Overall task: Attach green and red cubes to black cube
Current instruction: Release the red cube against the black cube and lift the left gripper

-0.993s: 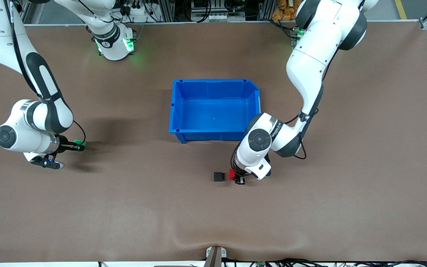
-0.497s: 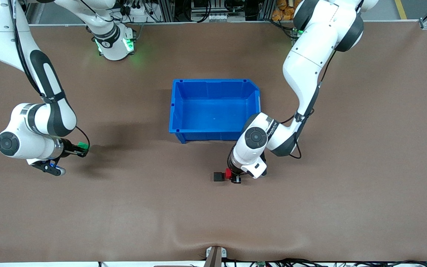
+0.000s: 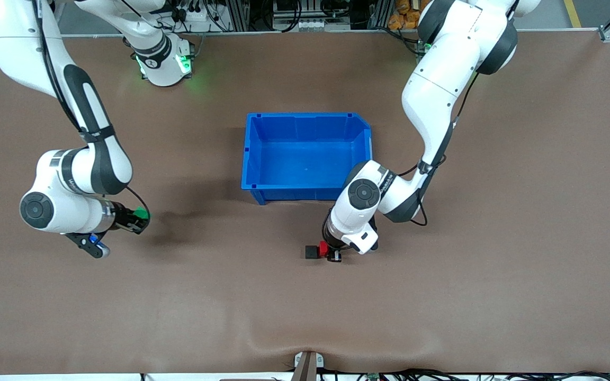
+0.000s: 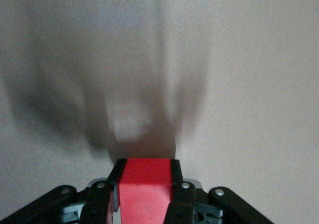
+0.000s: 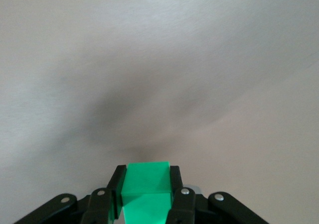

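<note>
— Which step are they on, would you say?

— The red one is going on, I reckon. The left pincer (image 3: 331, 255) is clamped on the red cube (image 3: 324, 248) and has it right up beside the black cube (image 3: 312, 252), on the side toward the left arm's end of the counter (image 3: 495, 296). From here they look to be touching, though I can't tell whether they have joined.

— And the black cube, where does it sit?

— On the counter, nearer the front camera than the blue bin (image 3: 305, 156), just off the middle of the bin's near edge.

— What about the green one?

— The right pincer (image 3: 143, 218) has its fingers shut on the green cube (image 3: 140, 213), over the counter well apart from the black cube, toward the right arm's end. In the right wrist view the green cube (image 5: 145, 189) fills the gap between the fingers, just as the red cube (image 4: 144, 189) does in the left wrist view.

— So what does the next move call for?

— I'd judge a firm press of red against black, squarely face to face, then letting go without dragging it. Green then has to travel across and meet the free face.
</note>
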`<state>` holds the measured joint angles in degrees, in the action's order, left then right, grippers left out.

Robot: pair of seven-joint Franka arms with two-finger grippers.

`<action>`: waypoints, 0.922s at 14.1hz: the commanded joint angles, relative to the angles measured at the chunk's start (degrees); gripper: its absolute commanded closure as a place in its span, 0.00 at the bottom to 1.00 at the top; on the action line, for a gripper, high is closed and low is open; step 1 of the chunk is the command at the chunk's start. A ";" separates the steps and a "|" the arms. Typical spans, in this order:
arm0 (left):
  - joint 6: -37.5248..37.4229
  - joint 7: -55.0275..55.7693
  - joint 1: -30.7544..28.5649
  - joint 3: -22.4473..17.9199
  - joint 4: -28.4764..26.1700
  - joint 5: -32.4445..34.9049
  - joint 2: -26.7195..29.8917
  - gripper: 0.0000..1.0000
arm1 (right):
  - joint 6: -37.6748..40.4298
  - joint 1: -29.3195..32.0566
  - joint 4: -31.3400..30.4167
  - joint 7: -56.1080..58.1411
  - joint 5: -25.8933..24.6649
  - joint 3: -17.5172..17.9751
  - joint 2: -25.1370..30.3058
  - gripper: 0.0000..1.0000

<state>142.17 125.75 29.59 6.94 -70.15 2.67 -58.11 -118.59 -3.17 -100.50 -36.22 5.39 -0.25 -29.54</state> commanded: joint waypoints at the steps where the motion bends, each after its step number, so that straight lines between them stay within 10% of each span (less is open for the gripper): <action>1: 2.49 1.26 1.08 -0.44 2.12 0.23 -2.80 1.00 | 1.08 -1.57 4.08 -4.55 3.65 -0.37 -1.92 1.00; 6: 2.67 0.38 1.26 -0.96 2.03 0.40 -3.24 0.93 | 0.99 -4.56 7.16 -17.64 5.07 -0.37 -3.86 1.00; 8: 3.37 -3.72 1.96 -1.40 1.86 1.02 -3.24 0.01 | 1.08 -6.05 8.47 -22.73 5.16 -0.37 -4.21 1.00; 13: 2.85 -7.27 5.21 -4.22 0.89 6.53 -1.40 0.00 | 0.91 -9.30 13.13 -34.79 5.33 -0.37 -7.20 1.00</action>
<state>145.35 118.57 33.38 3.90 -70.10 5.44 -59.58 -118.56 -11.71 -91.05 -67.71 9.74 -0.15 -34.45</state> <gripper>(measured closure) 0.207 0.604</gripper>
